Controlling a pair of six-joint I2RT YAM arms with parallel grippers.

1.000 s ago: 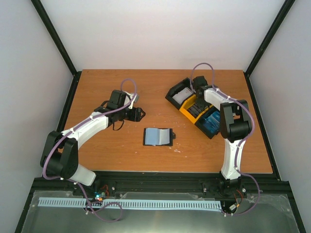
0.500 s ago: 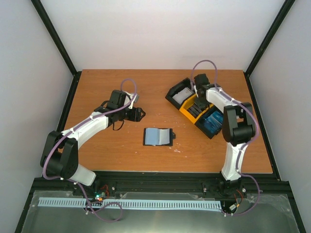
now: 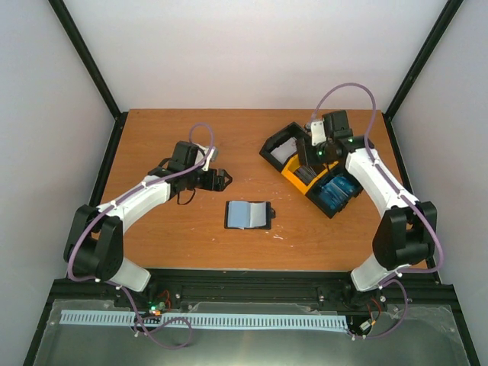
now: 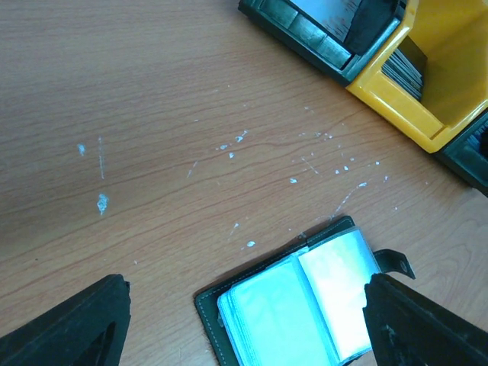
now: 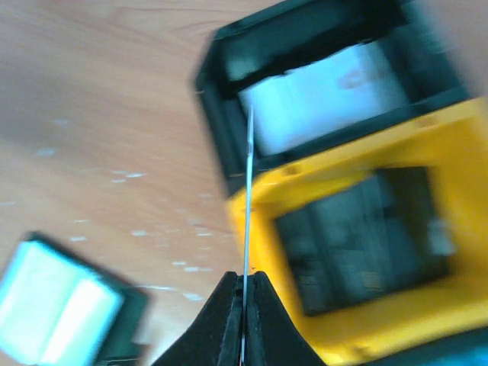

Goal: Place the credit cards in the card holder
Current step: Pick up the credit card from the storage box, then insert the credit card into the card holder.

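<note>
1. One thin card (image 5: 247, 191) is being pinched by the right gripper (image 5: 244, 284), whose fingers are pressing together on its near end. In the right wrist view the card is showing edge-on, as a pale line running straight out from the fingertips.
2. That gripper is hovering over the tray (image 3: 292, 176), roughly above the border between the far black compartment and the yellow middle one. The card appears to be hanging clear of the stacks below.
3. The card holder (image 3: 249, 215) is lying open on the table (image 3: 191, 244) with its clear sleeves facing up, well apart from the held card. It is sitting toward the near left of the right gripper in the top view, and in the lower left corner of the right wrist view.
4. Its long axis is running left to right across the table, with the clasp tab (image 3: 271, 213) pointing toward the right arm's side. The card is therefore likely needing to travel near-left and be turned flat to line up with a sleeve mouth. Which way the sleeves are opening cannot be told.
5. The left gripper (image 3: 221, 181) is hanging just beyond the holder, fingers spread wide and gripping nothing. It is the nearer of the two and is looking well placed to steady the holder.
6. Other credit cards (image 3: 336, 191) are sitting in the tray, the blue ones in its nearest compartment.
</note>
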